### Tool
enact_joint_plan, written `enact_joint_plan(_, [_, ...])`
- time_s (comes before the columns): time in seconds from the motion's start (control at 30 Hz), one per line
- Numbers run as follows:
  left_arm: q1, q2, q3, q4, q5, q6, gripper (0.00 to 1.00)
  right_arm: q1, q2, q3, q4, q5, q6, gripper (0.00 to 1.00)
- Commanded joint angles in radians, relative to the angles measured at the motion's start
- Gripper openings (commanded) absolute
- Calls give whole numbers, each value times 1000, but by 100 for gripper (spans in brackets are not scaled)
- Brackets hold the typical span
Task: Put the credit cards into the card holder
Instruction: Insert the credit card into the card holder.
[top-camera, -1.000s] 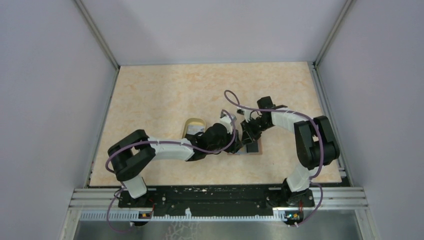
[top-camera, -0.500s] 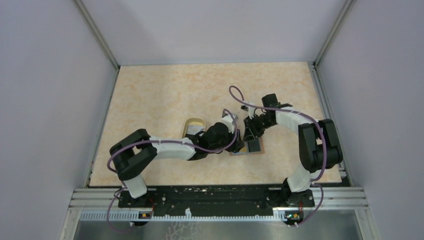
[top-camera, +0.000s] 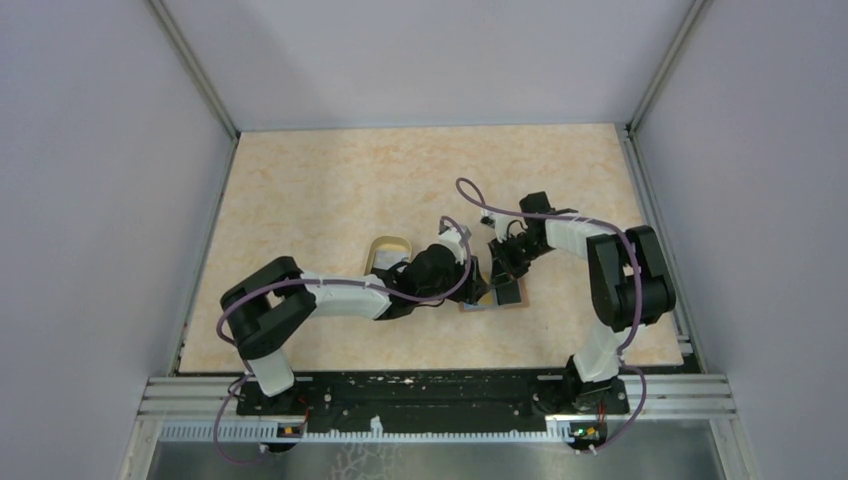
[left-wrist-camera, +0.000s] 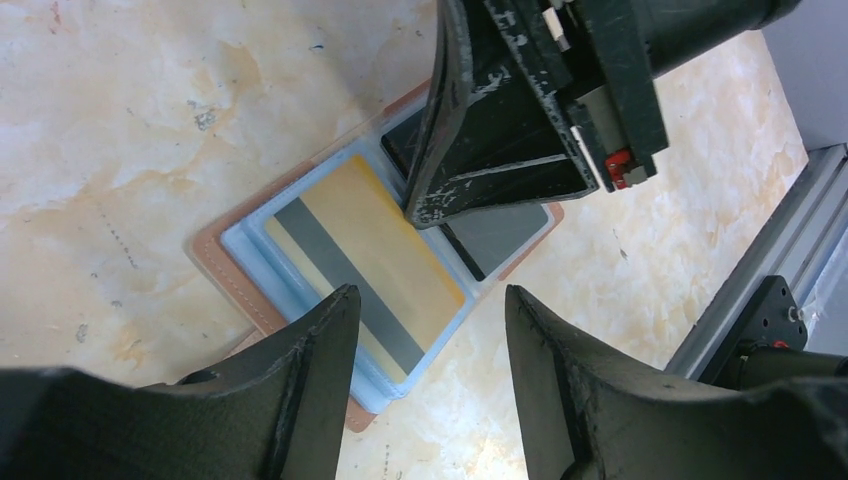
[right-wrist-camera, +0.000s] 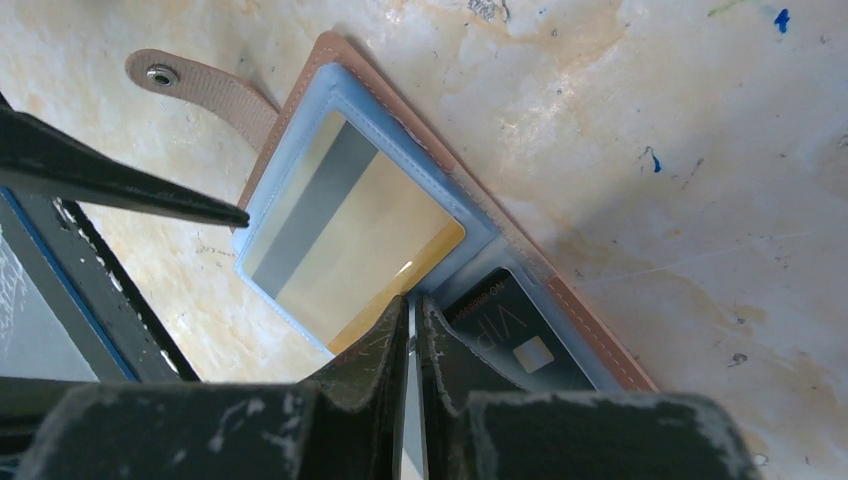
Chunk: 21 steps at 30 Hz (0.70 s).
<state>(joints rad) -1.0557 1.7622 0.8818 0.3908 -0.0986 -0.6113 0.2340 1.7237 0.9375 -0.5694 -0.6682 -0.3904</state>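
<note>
The card holder (left-wrist-camera: 215, 250) lies open on the table, brown rim around a light blue inside, its snap tab (right-wrist-camera: 195, 85) flat beside it. A gold credit card with a grey stripe (left-wrist-camera: 368, 250) (right-wrist-camera: 345, 230) sits in one pocket. A black card marked VIP (right-wrist-camera: 515, 335) sits in the other. My right gripper (right-wrist-camera: 412, 300) is shut, its tips down on the fold between the two cards. My left gripper (left-wrist-camera: 430, 292) hangs open just over the holder's near corner, with nothing between its fingers. From above, both grippers crowd over the holder (top-camera: 500, 300).
An oval tan-rimmed dish (top-camera: 388, 252) stands left of the holder, partly under my left arm. The metal rail (left-wrist-camera: 760, 260) at the table's near edge runs some way in front of the holder. Grey walls enclose the table on three sides.
My right arm shifted slightly right and came back over the holder. The dark card that showed under its gripper still shows. The holder has stayed in place.
</note>
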Motion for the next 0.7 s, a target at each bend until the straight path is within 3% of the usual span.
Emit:
enact_joint_plan(0.0, [21,24,-19,38,30,-29,62,13,28,24,9,51,11,6])
enact_joint_plan(0.67, [27,69,5,-12,30,-58,63,16,60,27,1,69,14,6])
